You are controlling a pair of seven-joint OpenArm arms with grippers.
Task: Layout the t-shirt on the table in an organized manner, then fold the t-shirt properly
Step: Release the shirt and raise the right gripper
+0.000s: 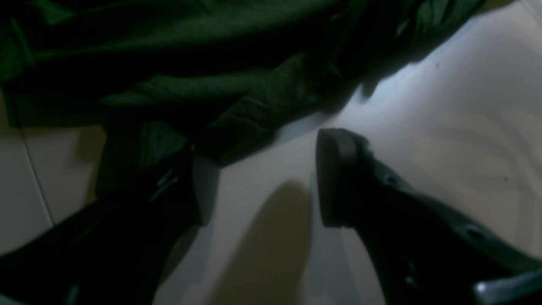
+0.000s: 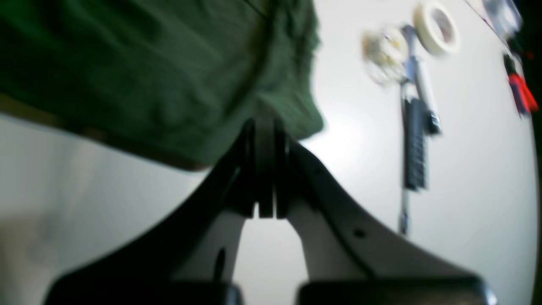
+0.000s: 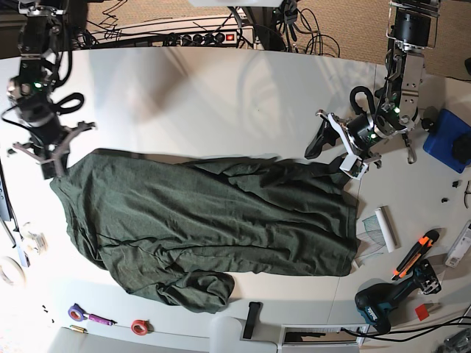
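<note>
Dark green fabric t-shirt (image 3: pixel 206 220) lying spread lengthwise across the middle of the white surface (image 3: pixel 221 95), seen from above. The cloth is mostly flat but creased, with diagonal wrinkles along its upper edge in the base view and one lobe rolled back on itself at its lower edge. Right claw (image 3: pixel 48 156), at the t-shirt's upper corner on the base view's left: jaws pressed together on nothing, clear of the fabric's edge, seen close in the right wrist view. Left claw (image 3: pixel 337 151), at the t-shirt's opposite upper corner: jaws partly open, one finger (image 1: pixel 338 178) over bare surface just beside the cloth, the other in shadow against a fold; contact cannot be told. Orange-handled cutter (image 3: pixel 416 254) and blue power drill (image 3: pixel 390 294) lie beyond that end of the t-shirt.
</note>
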